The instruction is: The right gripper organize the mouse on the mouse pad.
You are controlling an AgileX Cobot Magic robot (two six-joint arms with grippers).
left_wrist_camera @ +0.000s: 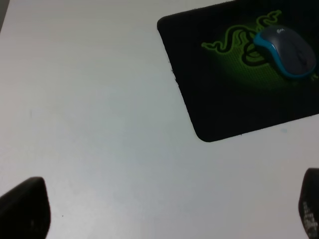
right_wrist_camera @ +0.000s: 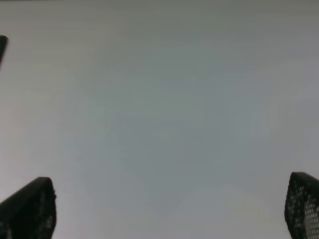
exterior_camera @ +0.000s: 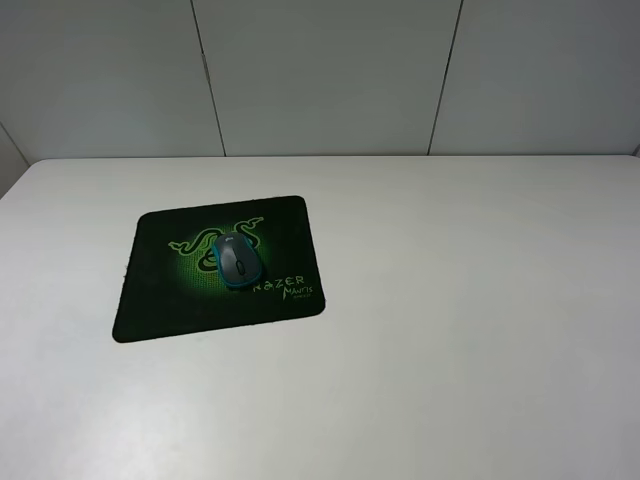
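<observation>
Left gripper [left_wrist_camera: 164, 209] hovering over bare white table [exterior_camera: 450, 330] off the pad's left side, jaws spread wide, empty; neither arm seen from the high camera. Mouse pad [exterior_camera: 160, 300] flat on the table's left half nearer the far edge, black, green snake logo, "RAZER" lettering, mouse [exterior_camera: 237, 260] resting on it right of pad centre, dark grey top, teal rim. Right gripper [right_wrist_camera: 169, 209] above plain tabletop, fingers far apart, holding nothing.
</observation>
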